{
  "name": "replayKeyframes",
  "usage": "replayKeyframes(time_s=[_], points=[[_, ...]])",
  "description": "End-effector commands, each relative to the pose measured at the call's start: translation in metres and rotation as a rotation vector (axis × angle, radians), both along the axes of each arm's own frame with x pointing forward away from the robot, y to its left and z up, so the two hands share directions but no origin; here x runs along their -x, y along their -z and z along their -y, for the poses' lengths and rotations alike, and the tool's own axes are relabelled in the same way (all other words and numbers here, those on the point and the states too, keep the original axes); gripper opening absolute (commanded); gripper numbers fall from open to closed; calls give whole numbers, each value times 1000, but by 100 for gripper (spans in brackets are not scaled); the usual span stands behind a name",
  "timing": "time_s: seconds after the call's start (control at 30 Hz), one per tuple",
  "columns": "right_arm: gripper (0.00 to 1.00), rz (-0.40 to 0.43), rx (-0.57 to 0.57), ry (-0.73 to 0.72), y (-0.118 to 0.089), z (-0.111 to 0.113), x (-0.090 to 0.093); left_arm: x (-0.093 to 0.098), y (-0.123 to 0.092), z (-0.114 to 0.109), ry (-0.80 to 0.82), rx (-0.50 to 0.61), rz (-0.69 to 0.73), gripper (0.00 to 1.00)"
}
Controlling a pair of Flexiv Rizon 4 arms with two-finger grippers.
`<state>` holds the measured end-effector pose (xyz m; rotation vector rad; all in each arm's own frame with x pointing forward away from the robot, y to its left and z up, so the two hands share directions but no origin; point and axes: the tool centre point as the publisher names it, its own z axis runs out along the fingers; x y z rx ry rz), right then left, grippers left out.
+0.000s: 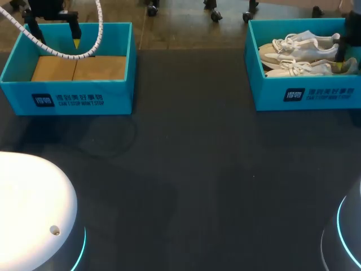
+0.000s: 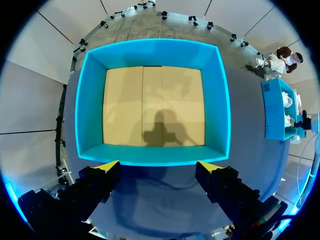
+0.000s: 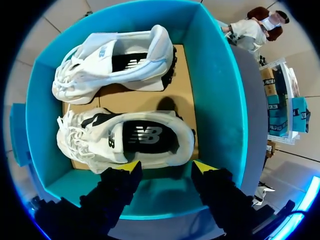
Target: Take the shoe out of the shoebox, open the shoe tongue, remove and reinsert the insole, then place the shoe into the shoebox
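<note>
Just ahead of our right pincer (image 3: 167, 166), whose fingers are spread, lies the nearer shoe (image 3: 130, 137) with its mouth facing up at us. The farther shoe (image 3: 120, 62) lies beyond it, and a strip of cardboard (image 3: 145, 95) shows between them. The shoebox (image 3: 217, 90) walls hem both in closely. Ahead of our left pincer (image 2: 159, 166), also spread, the other box (image 2: 90, 100) offers a bare cardboard floor (image 2: 152, 105) ringed by blue walls, the near wall just past the tips.
</note>
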<state>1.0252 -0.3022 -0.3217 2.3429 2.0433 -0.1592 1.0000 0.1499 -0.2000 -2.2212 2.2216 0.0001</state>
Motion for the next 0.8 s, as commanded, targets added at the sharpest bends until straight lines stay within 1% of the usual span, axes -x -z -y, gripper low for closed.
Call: replayKeyframes(time_s=[0.03,0.13,0.17,0.2,0.3,0.5,0.63,0.8], points=[[65,-13,-2,-2,7,1,-7,0,0,0,0,0,0,100],[55,-13,-8,-4,9,2,-9,0,0,0,0,0,0,100],[55,-13,-8,-3,10,2,-9,0,0,0,0,0,0,100],[49,-13,-9,-2,10,3,-10,0,0,0,0,0,0,100],[48,-14,-13,-4,12,5,-11,0,0,0,0,0,0,100],[49,-24,-9,-6,18,9,-12,0,0,0,0,0,0,100],[49,-26,-4,-7,18,11,-12,0,0,0,0,0,0,100],[47,-25,-1,-4,17,14,-10,0,0,0,0,0,0,100]])
